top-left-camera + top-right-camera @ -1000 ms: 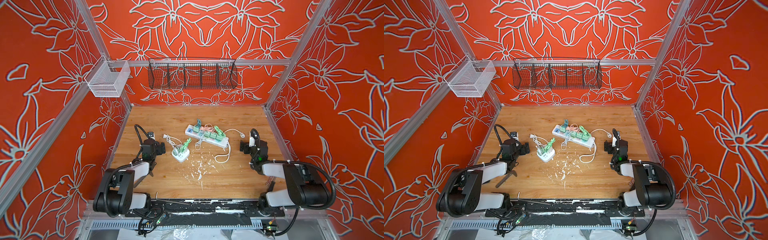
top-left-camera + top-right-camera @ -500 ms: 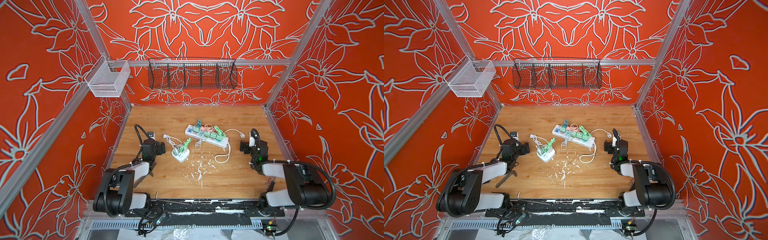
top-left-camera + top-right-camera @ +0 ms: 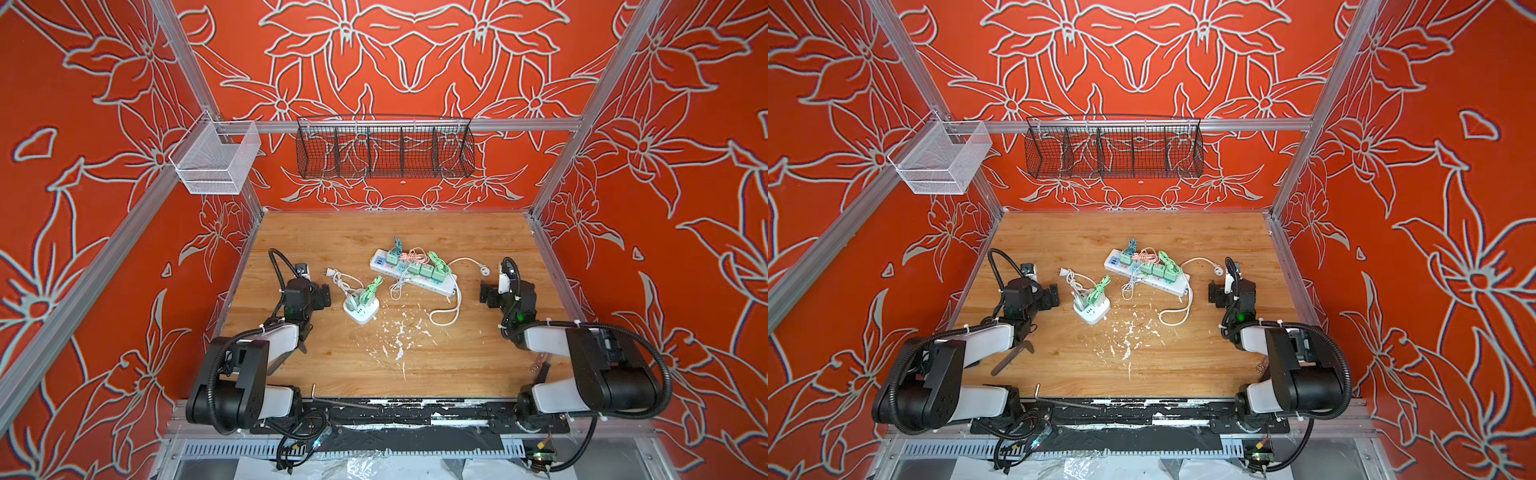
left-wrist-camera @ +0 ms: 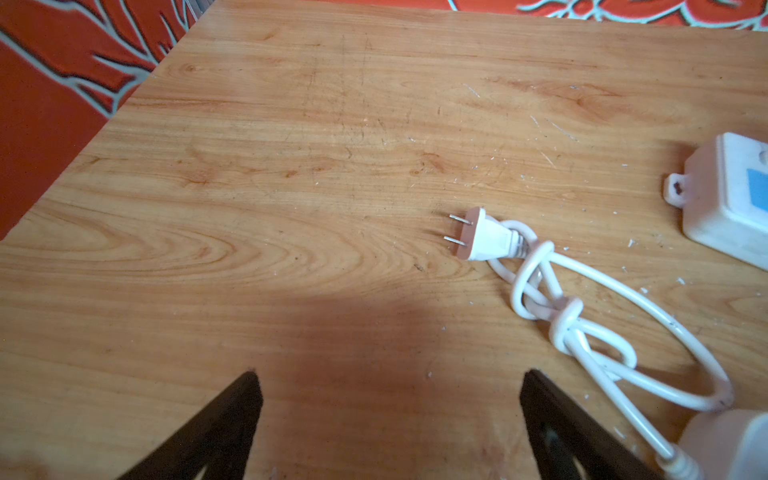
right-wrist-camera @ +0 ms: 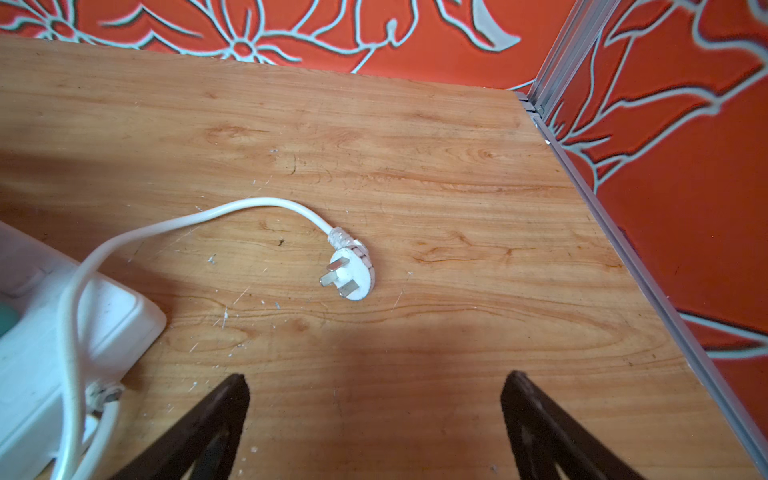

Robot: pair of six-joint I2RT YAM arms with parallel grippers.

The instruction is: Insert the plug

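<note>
No visible chg since earlier; nothing moved.

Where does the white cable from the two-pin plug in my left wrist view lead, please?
Observer: It ends at a small white cube-shaped socket block, which carries a coiled green cable on top.
Operator: Thank you; is the right tool holding anything?
Observer: No; the right tool stands open and empty, with a round white three-pin plug lying loose on the wooden table ahead of it.
</note>
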